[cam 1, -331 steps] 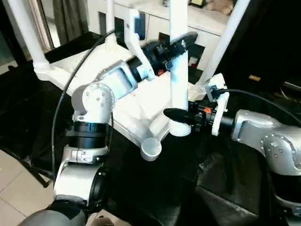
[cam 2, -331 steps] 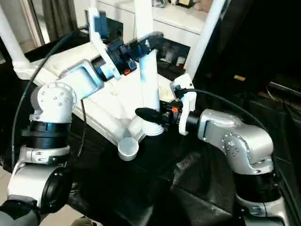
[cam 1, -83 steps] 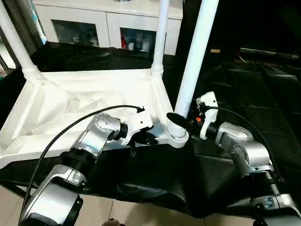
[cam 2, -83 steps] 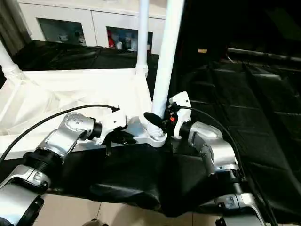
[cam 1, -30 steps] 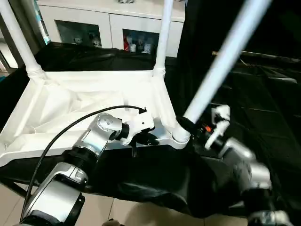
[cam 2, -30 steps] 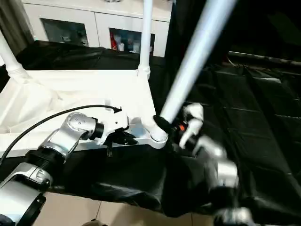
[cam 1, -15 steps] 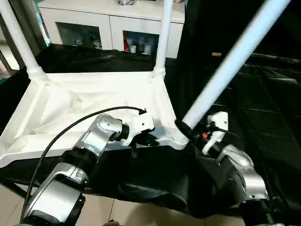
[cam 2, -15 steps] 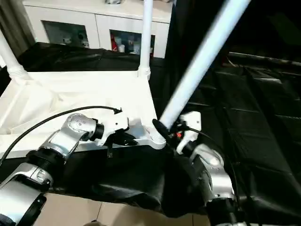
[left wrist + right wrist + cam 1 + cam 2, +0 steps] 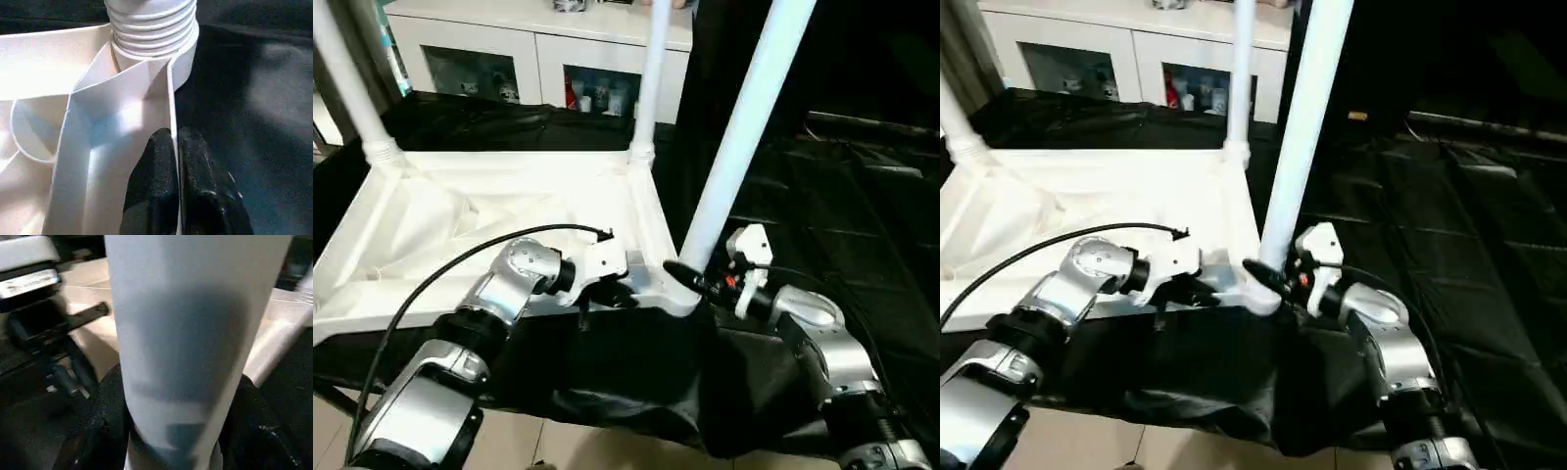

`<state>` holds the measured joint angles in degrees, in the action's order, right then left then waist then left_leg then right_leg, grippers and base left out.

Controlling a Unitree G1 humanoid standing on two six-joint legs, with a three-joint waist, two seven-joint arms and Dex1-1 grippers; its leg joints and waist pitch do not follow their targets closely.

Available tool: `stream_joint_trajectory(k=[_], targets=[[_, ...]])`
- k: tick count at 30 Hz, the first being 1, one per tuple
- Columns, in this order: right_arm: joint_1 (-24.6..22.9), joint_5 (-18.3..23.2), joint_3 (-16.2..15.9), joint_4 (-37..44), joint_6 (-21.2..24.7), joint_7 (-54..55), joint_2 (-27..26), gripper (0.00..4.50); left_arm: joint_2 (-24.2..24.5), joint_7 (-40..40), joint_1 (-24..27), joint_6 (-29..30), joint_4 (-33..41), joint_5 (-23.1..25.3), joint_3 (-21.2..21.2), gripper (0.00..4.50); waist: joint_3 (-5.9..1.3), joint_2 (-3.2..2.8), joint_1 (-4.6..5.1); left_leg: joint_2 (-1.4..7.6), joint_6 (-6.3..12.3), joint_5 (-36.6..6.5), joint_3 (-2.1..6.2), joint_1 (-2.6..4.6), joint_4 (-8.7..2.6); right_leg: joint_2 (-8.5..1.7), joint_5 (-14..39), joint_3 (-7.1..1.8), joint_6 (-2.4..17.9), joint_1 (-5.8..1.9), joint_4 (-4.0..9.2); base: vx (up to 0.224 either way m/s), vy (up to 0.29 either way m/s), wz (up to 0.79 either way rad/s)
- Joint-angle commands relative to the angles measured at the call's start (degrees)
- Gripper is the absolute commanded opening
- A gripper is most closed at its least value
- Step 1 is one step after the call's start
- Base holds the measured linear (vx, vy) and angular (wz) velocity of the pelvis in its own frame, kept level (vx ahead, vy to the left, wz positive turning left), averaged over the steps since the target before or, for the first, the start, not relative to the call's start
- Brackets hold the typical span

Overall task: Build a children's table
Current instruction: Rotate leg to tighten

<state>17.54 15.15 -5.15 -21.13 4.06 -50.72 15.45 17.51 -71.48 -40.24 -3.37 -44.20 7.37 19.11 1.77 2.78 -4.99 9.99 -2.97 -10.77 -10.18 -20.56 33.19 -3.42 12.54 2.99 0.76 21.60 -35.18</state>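
The white tabletop (image 9: 460,225) lies upside down on black cloth, its ribbed underside facing up. My left gripper (image 9: 622,291) is shut on the thin near rim wall (image 9: 168,98), one finger on each side of it, close to the near right corner socket (image 9: 188,54). A long white leg (image 9: 744,127) rises from that socket, leaning slightly right, its ribbed end (image 9: 151,24) seated in it. My right gripper (image 9: 690,279) is shut on this leg just above its base, with black fingers (image 9: 105,416) on both sides of the tube (image 9: 190,333).
Two more white legs stand in the far right (image 9: 651,78) and far left (image 9: 352,88) corners. A white glass-door cabinet (image 9: 509,59) stands behind. Black cloth (image 9: 822,215) covers the surface to the right. Tiled floor (image 9: 333,431) lies below the near edge.
The near right leg, tilted far to the right a second ago, has swung back close to upright with my right gripper on it. The left gripper has stayed on the rim.
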Motion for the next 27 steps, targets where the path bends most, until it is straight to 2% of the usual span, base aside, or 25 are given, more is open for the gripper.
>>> stream_joint_trajectory(k=[1,3,8,9,11,13,14,16,17,19,20,21,22,23,24,25,27], targets=[[-4.8,-2.8,-4.6,-7.1,4.1,-2.3,1.2,1.9,-1.0,-4.1,-0.1,-3.2,3.0,-4.7,-0.4,0.0,-1.84,-0.4,0.09,4.07,1.97,-13.8,1.43,0.71,-4.62,-5.77,11.0,-3.09,11.8,-1.67,4.95,0.0,0.0,0.0],[-5.2,-2.8,-4.7,-7.1,3.5,-4.0,1.9,1.9,-0.8,-6.0,-0.2,-2.7,3.3,-5.2,-0.3,0.0,-1.93,-0.7,0.11,4.08,1.5,-14.7,1.44,0.91,-4.67,-5.83,11.1,-3.14,12.2,-1.8,5.04,0.0,0.0,0.0],[-5.4,-3.0,-4.2,-7.8,2.8,-4.7,2.5,1.9,-1.3,-5.1,-1.1,-2.3,2.2,-4.6,-0.7,0.0,-2.01,-0.47,-0.01,4.09,1.49,-13.9,1.36,0.93,-4.66,-5.86,9.5,-3.17,12.9,-1.97,4.96,0.0,0.0,0.0],[-5.1,-3.1,-3.6,-8.6,2.5,-4.0,2.3,1.9,-1.6,-3.8,-1.6,-2.3,1.4,-4.0,-0.9,0.0,-1.94,-0.9,-0.07,4.1,1.31,-14.3,1.39,1.02,-4.71,-5.88,10.0,-3.19,12.9,-1.89,5.04,0.0,0.0,0.0],[-4.9,-3.2,-3.3,-9.1,2.3,-3.5,2.1,1.9,-1.7,-3.0,-1.9,-2.3,1.0,-3.6,-1.0,0.0,-1.77,-0.63,0.03,4.08,0.89,-16.3,1.35,1.16,-4.79,-5.87,12.7,-3.19,12.6,-1.75,5.38,0.0,0.0,0.0],[-2.0,-5.7,-1.1,-14.5,0.6,5.2,0.6,1.9,-2.3,1.5,-3.0,-0.9,-0.8,-1.5,-1.1,0.0,-1.51,-0.62,0.11,4.09,-0.01,-18.8,1.6,1.33,-5.05,-6.05,18.8,-3.18,11.5,-1.51,5.89,0.0,0.0,0.0],[-2.0,-5.7,-1.1,-14.5,0.6,5.2,0.6,1.9,-2.3,1.5,-3.0,-0.9,-0.8,-1.5,-1.1,0.0,-1.42,-0.7,0.23,4.1,-0.48,-19.8,1.66,1.49,-5.06,-6.08,20.7,-3.17,11.2,-1.22,6.04,0.0,0.0,0.0],[1.5,-7.2,1.1,-20.1,0.0,14.5,-1.1,1.9,-3.5,4.8,-4.0,2.9,-1.7,-1.1,-1.8,0.0,-1.4,-0.35,0.42,4.07,-1.5,-21.8,1.97,1.63,-5.17,-6.25,25.6,-3.16,9.5,-1.04,6.49,0.0,0.0,0.0],[3.1,-7.2,2.1,-22.3,0.6,18.1,-2.0,1.9,-4.1,5.6,-4.3,4.8,-1.7,-1.3,-2.2,0.0,-1.3,-0.46,0.53,4.1,-1.81,-22.1,2.0,1.57,-5.2,-6.3,26.4,-3.19,9.4,-0.88,6.44,0.0,0.0,0.0],[6.9,-6.6,3.9,-27.0,2.1,25.0,-4.2,1.9,-5.8,9.2,-5.0,8.9,-1.7,-1.0,-2.7,0.0,-1.46,-0.56,1.43,3.89,-2.89,-22.8,2.62,0.92,-5.5,-6.35,28.1,-2.9,8.5,-1.25,6.32,0.0,0.0,0.0],[6.9,-6.6,3.9,-27.0,2.1,25.0,-4.2,1.9,-5.8,9.2,-5.0,8.9,-1.7,-1.0,-2.7,0.0,-1.61,-0.67,1.64,4.01,-3.25,-22.8,2.62,1.03,-5.53,-6.28,27.2,-2.91,8.7,-1.16,6.19,0.0,0.0,0.0],[9.0,-6.7,4.5,-29.5,2.3,28.9,-5.2,1.9,-7.0,11.8,-5.6,11.0,-2.0,-0.9,-3.2,0.0,-1.64,-0.6,1.85,4.01,-3.16,-22.5,2.62,1.01,-5.5,-6.23,25.9,-2.93,8.9,-1.09,6.26,0.0,0.0,0.0],[13.0,-6.9,5.2,-34.5,1.9,36.1,-6.9,1.9,-10.0,20.3,-7.0,16.5,-3.6,-0.4,-4.9,0.0,-1.57,-0.77,2.22,3.88,-3.29,-21.6,2.48,0.76,-5.51,-5.95,21.8,-2.91,10.2,-1.13,5.82,0.0,0.0,0.0],[15.3,-7.0,5.5,-37.0,1.4,40.7,-8.0,1.9,-11.8,24.8,-7.8,18.8,-4.7,-0.5,-6.0,0.0,-1.62,-0.73,2.37,3.78,-3.48,-21.6,2.35,0.91,-5.39,-5.89,21.4,-2.89,10.5,-1.02,5.8,0.0,0.0,0.0],[17.1,-7.0,5.7,-38.8,1.1,43.4,-9.1,1.9,-13.3,28.0,-8.4,20.2,-5.6,-0.6,-6.7,0.0,-1.84,-0.54,2.61,3.67,-3.9,-21.3,2.21,1.34,-5.03,-5.84,20.2,-2.94,11.5,-0.78,5.6,0.0,0.0,0.0],[18.3,-6.8,5.9,-39.9,1.0,44.8,-10.0,1.9,-14.3,29.8,-8.8,20.6,-6.2,-0.7,-7.0,0.0,-1.68,-0.5,2.51,3.53,-3.49,-21.2,2.13,1.28,-4.94,-5.92,20.5,-2.98,11.6,-0.71,5.88,0.0,0.0,0.0],[19.5,-6.8,5.9,-41.0,0.8,46.4,-11.0,1.9,-15.0,31.3,-9.1,20.4,-6.8,-0.6,-7.0,0.0,-1.94,-0.28,2.24,3.29,-1.2,-16.4,1.87,0.21,-4.85,-5.81,15.9,-2.98,10.9,-1.68,5.75,0.0,0.0,0.0]])
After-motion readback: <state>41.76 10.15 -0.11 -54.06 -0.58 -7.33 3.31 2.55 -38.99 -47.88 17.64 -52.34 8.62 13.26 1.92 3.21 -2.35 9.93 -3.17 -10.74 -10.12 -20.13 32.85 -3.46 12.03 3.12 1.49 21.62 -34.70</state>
